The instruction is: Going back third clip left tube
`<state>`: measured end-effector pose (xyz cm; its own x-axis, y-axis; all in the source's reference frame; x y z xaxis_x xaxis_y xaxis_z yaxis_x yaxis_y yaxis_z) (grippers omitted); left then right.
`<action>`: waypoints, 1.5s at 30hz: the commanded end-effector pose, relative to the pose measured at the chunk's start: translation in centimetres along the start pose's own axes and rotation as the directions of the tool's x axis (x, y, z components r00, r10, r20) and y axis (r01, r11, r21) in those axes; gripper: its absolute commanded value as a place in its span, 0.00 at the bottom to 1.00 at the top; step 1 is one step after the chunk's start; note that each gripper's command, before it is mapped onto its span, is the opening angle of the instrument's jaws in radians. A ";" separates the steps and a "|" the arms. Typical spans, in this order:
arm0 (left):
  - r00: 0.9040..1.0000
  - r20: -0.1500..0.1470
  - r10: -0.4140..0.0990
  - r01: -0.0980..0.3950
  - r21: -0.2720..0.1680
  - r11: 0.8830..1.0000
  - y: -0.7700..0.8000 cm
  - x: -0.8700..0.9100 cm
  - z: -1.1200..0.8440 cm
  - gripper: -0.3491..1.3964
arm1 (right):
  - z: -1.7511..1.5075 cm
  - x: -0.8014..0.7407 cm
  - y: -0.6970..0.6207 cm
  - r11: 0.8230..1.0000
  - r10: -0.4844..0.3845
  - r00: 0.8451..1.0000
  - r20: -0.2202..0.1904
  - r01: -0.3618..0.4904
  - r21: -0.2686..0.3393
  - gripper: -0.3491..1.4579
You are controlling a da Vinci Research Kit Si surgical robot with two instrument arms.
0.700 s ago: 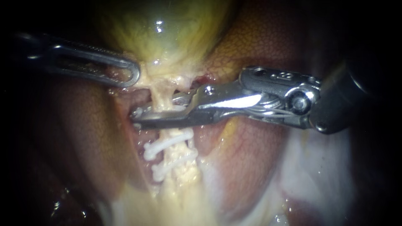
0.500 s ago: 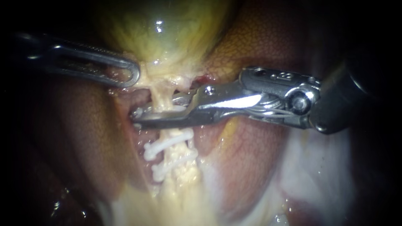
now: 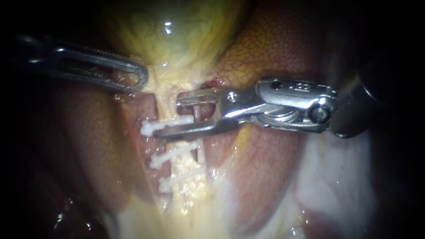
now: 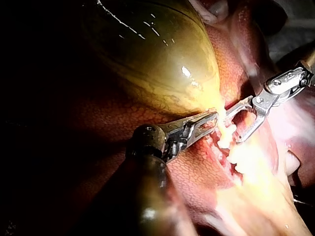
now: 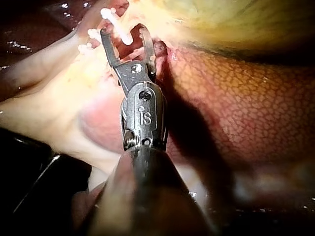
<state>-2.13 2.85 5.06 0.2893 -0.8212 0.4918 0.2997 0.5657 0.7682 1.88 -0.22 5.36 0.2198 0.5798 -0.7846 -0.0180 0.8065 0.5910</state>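
Observation:
A pale tube [image 3: 164,105] runs down from the yellow-green gallbladder [image 3: 172,35]. Three white clips cross it: the top clip [image 3: 170,122], a middle clip [image 3: 173,154] and a low clip [image 3: 177,180]. My right instrument [image 3: 170,116] comes in from the right with its jaws open, the lower one still across the tube. Its lower jaw lies against the top clip. In the right wrist view the open jaws [image 5: 127,42] frame a white clip [image 5: 118,27]. My left instrument [image 3: 133,76] is shut on pale tissue at the gallbladder's neck, also seen in the left wrist view [image 4: 199,124].
Reddish-brown liver [image 3: 274,48] lies on both sides of the tube. A thin strand [image 3: 198,113] passes between my right instrument's open jaws, right of the clipped tube. Whitish tissue [image 3: 327,177] spreads at the lower right.
My right instrument's jaws have opened and drawn back a little to the right. A third white clip now shows on the tube where the jaws were. My left instrument has held still.

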 end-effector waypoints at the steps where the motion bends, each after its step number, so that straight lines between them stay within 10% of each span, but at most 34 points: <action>1: 1.000 0.000 0.001 -0.001 0.000 1.000 0.00 0.00 0.00 0.00 | -0.07 0.01 -0.02 1.000 -0.014 1.000 0.001 0.014 0.000 0.47; 16: 1.000 0.000 0.001 -0.001 0.001 1.000 0.00 0.00 -0.01 0.00 | -1.34 0.15 -0.39 0.984 -0.174 0.985 0.018 0.175 -0.040 0.47; 29: 1.000 0.001 0.001 -0.001 -0.002 1.000 0.00 0.01 0.04 0.00 | -1.49 0.17 -0.40 0.984 -0.175 0.984 0.018 0.176 -0.035 0.47; 45: 1.000 0.004 0.013 -0.013 0.005 1.000 0.23 0.11 0.60 0.00 | -1.48 0.17 -0.44 0.984 -0.176 0.984 0.018 0.176 -0.035 0.47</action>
<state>-2.57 2.85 5.54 0.2894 -0.8140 0.5036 0.2926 0.5762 0.7632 0.49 -0.30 4.68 0.2373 0.4270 -0.8726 -0.0130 0.8996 0.4366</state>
